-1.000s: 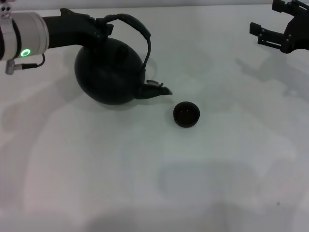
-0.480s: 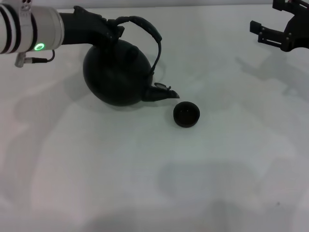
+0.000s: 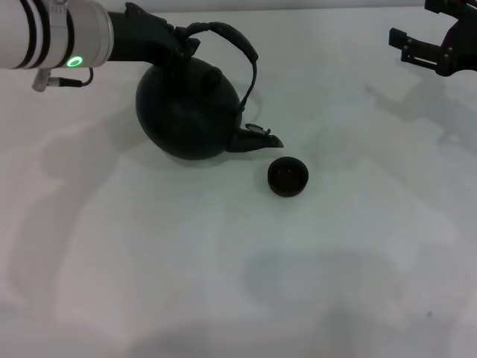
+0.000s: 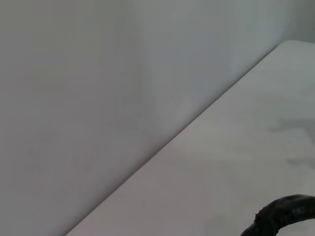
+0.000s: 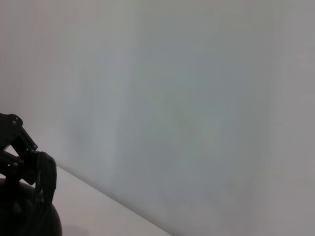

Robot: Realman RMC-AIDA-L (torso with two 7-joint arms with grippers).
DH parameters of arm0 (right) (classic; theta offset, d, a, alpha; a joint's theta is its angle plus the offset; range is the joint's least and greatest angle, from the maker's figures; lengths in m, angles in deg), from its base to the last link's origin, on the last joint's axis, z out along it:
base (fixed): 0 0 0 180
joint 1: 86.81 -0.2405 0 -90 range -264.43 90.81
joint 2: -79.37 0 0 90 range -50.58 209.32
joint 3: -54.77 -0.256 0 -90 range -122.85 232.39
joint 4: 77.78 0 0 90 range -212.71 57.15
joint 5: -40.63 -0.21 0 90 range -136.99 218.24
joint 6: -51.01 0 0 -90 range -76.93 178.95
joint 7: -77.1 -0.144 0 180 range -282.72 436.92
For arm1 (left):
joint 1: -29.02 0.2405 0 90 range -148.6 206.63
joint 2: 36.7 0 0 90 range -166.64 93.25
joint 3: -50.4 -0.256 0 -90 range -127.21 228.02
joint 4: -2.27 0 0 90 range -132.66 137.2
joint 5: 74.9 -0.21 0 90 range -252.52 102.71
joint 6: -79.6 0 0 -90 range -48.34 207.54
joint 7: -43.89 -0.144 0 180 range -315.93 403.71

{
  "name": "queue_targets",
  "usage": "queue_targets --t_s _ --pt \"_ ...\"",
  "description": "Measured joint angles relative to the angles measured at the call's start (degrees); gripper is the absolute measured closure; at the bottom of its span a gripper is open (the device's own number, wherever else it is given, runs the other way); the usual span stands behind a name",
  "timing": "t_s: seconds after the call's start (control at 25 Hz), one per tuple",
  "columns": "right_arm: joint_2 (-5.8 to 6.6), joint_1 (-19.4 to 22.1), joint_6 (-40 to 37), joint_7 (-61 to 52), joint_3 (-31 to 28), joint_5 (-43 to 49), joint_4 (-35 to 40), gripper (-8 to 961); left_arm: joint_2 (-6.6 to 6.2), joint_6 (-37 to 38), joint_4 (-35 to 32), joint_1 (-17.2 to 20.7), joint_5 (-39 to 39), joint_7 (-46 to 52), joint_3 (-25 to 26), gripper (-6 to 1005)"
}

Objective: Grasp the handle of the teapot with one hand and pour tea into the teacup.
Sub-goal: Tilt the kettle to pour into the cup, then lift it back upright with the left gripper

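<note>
So the count was pretty short: one teapot (image 3: 190, 112), big, round and black, with exactly one handle (image 3: 237, 46) arching over its top and one short spout (image 3: 257, 139) poking out its side. There was one teacup (image 3: 288, 177), small and dark, and that was the only cup around. Two robot arms were in the head view, so two end effectors total: one left end effector (image 3: 168, 41) and one right end effector (image 3: 436, 45). All of it was over a single white table (image 3: 238, 268). One green indicator ring (image 3: 74, 62) glowed on the left arm.
</note>
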Motion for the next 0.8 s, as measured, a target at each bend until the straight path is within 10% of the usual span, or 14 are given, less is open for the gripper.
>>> queue_targets --t_s 0.8 --pt "0.08 -0.2 -1.8 0.5 0.0 -0.8 0.0 88 0.13 2.8 -0.7 -3.5 -5.3 2.6 -2.5 838"
